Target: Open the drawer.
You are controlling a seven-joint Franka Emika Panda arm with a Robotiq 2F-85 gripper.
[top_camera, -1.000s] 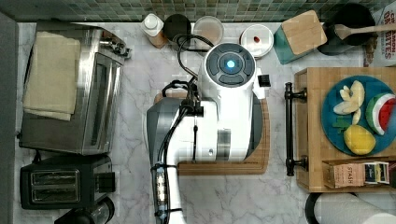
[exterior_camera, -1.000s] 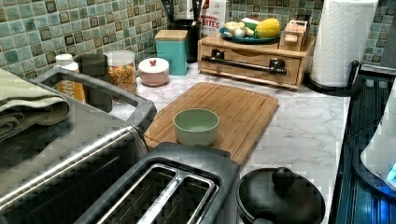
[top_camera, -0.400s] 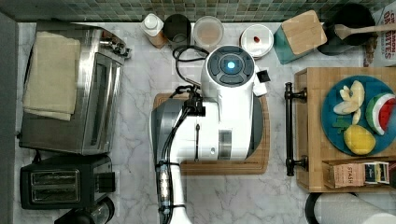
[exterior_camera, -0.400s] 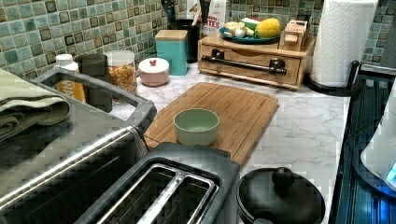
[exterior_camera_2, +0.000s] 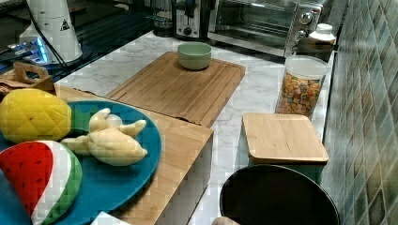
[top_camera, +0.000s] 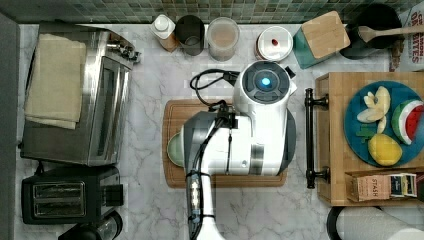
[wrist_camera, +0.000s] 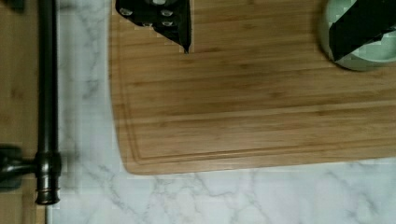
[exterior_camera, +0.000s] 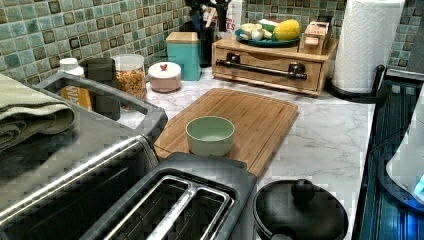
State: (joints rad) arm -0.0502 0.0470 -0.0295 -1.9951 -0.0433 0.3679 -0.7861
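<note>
My gripper is hovering spread and empty above the cutting board, touching nothing, while the drawer is sitting shut at the countertop's tiled back edge.

You see light-wood drawer with matt black metal handle, smooth wooden cutting board, glossy marble counter, brushed-steel toaster oven.

The arm reached out level, wrist down; the end effector appeared spread wide, its fingers holding nothing.
</note>
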